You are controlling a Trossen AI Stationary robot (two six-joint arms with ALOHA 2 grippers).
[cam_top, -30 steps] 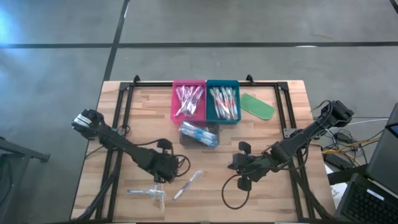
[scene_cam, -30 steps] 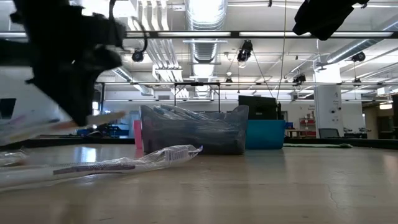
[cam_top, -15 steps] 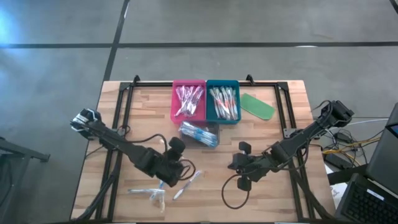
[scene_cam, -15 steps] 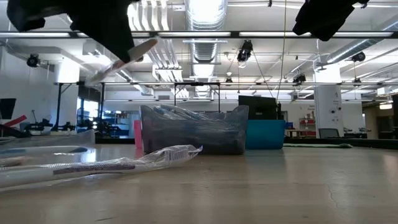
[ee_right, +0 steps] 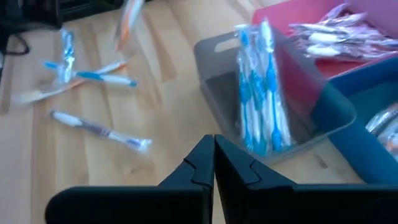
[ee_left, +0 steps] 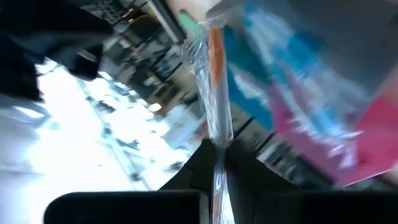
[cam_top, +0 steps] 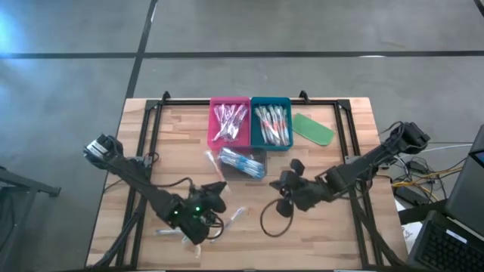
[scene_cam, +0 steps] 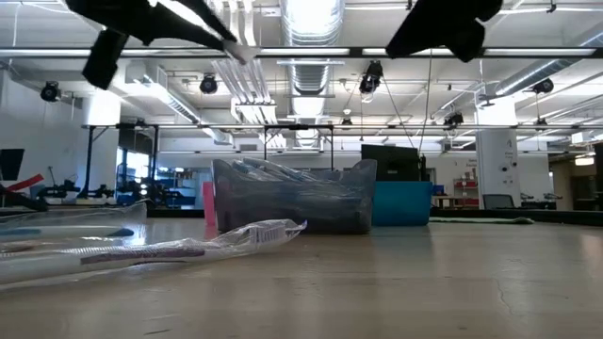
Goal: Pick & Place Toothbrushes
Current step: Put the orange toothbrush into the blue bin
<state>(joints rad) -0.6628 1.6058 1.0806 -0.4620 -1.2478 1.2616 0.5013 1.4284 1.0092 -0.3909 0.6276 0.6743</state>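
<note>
Toothbrush (ee_left: pixel 214 93), slim orange-handled stick in crinkly clear wrapper, pinched at its end by left gripper (ee_left: pixel 214 163) above wooden table (cam_top: pixel 159 147), right gripper (ee_right: pixel 214 155) pressed together, empty

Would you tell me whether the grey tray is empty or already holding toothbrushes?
Holding some: the grey tray has several blue-accented toothbrushes lying inside it, also visible from above.

The left gripper (cam_top: pixel 214 185) has been raised off the table, an orange-handled toothbrush (cam_top: pixel 211 162) carried up toward the grey tray (cam_top: pixel 259 161). The right gripper (cam_top: pixel 281 181) has been shifted closer to that tray.
</note>
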